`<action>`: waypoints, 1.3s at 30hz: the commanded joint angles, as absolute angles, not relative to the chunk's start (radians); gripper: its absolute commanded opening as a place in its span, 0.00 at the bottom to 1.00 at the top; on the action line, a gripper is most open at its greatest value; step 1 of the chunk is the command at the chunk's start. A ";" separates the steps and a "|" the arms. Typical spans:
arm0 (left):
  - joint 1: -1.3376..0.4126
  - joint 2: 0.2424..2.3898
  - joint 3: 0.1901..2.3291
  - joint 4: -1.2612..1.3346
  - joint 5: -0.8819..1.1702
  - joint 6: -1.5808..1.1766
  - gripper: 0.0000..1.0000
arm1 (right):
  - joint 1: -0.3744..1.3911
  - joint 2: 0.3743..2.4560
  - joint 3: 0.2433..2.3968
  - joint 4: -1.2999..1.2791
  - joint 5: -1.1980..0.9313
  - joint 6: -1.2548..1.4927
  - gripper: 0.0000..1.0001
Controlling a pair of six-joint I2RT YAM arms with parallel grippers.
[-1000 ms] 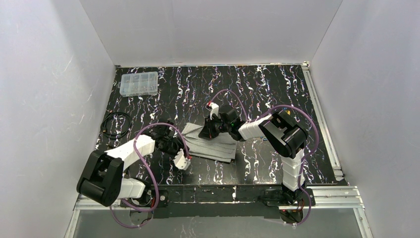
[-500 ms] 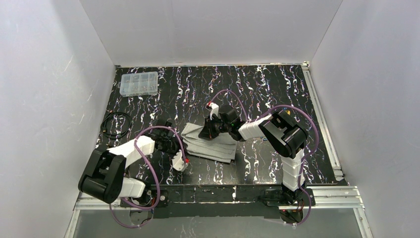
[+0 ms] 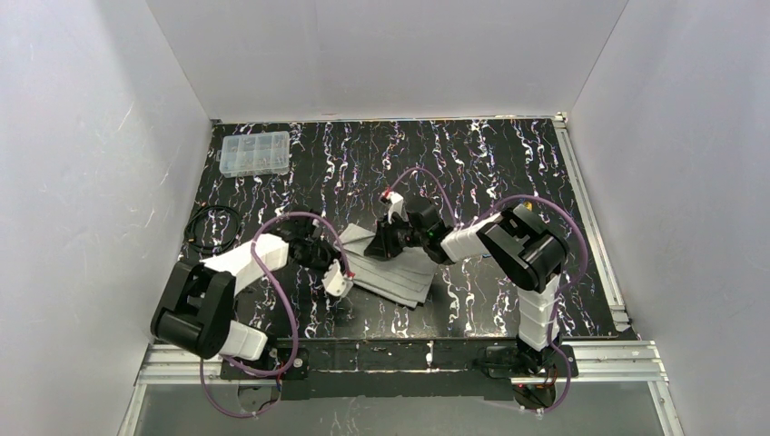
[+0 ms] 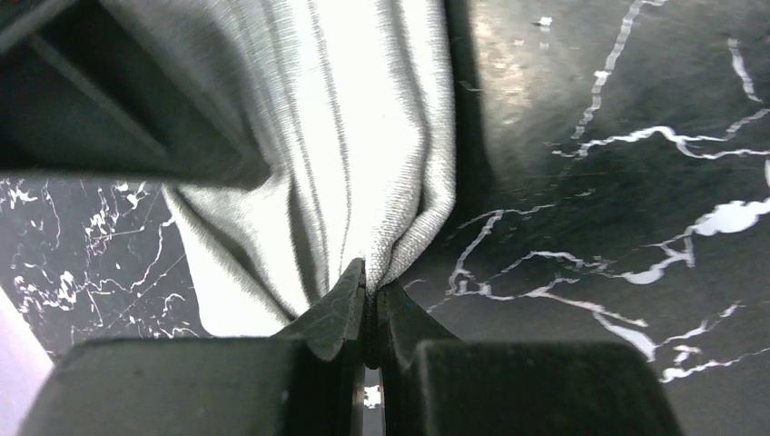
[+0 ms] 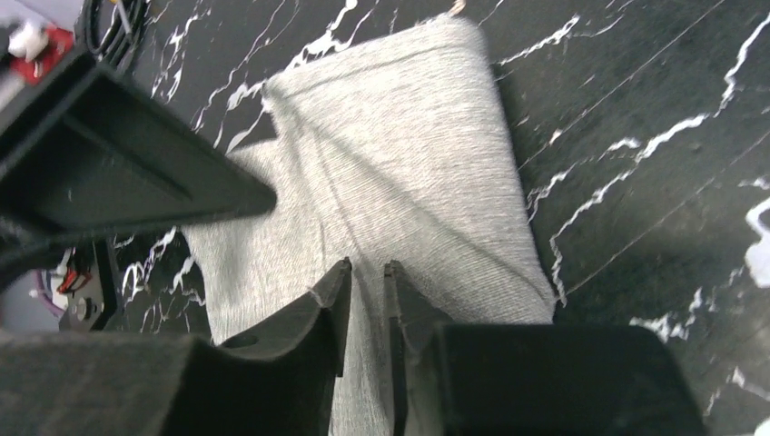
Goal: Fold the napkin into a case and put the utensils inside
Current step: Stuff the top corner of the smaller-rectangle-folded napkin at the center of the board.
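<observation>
Two pincers were on the napkin (image 3: 404, 277), which lay partly folded on the dark marbled surface (image 3: 490, 163), toward its near middle. The left pincer (image 4: 368, 272) was clamped tight on a gathered edge, the cloth bunching into pleats at its tips; I judged it held there to draw that layer over. The right pincer (image 5: 366, 268) sat low over the far part with its jaws slightly apart, likely steadying the fabric, though I could not tell whether any was caught between them. The napkin looked light grey and matte, stepped in overlapping layers, its folding plainly unfinished.
</observation>
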State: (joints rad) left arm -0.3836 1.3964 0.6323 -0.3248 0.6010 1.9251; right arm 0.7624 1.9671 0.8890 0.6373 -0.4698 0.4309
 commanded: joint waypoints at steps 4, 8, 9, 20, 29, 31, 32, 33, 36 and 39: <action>-0.409 1.503 0.854 -0.617 0.624 1.713 0.00 | 0.776 1.822 0.713 0.891 -0.445 0.379 0.38; -0.413 1.527 0.883 -0.694 0.620 1.712 0.00 | 0.778 1.762 0.684 0.906 -0.427 0.336 0.52; -0.415 1.533 0.888 -0.707 0.620 1.706 0.00 | 0.781 1.742 0.671 0.911 -0.417 0.323 0.56; -0.417 1.513 0.816 -0.679 0.559 1.804 0.15 | 0.811 1.548 0.625 0.725 -0.225 0.177 0.99; -0.418 1.489 0.729 -0.582 0.514 1.903 0.24 | 0.807 1.637 0.785 0.541 -0.198 0.272 0.99; -0.417 1.484 0.709 -0.560 0.504 1.922 0.25 | 0.807 1.604 0.756 0.581 -0.177 0.264 0.99; -0.417 1.484 0.701 -0.553 0.499 1.932 0.25 | 0.809 1.577 0.744 0.590 -0.150 0.249 0.99; -0.417 1.483 0.694 -0.550 0.495 1.943 0.26 | 0.811 1.550 0.733 0.596 -0.126 0.227 0.99; -0.416 1.482 0.673 -0.563 0.478 1.998 0.28 | 0.812 1.511 0.727 0.576 -0.085 0.153 0.99; -0.415 1.480 0.677 -0.600 0.470 2.043 0.32 | 0.811 1.516 0.743 0.538 -0.110 0.128 0.99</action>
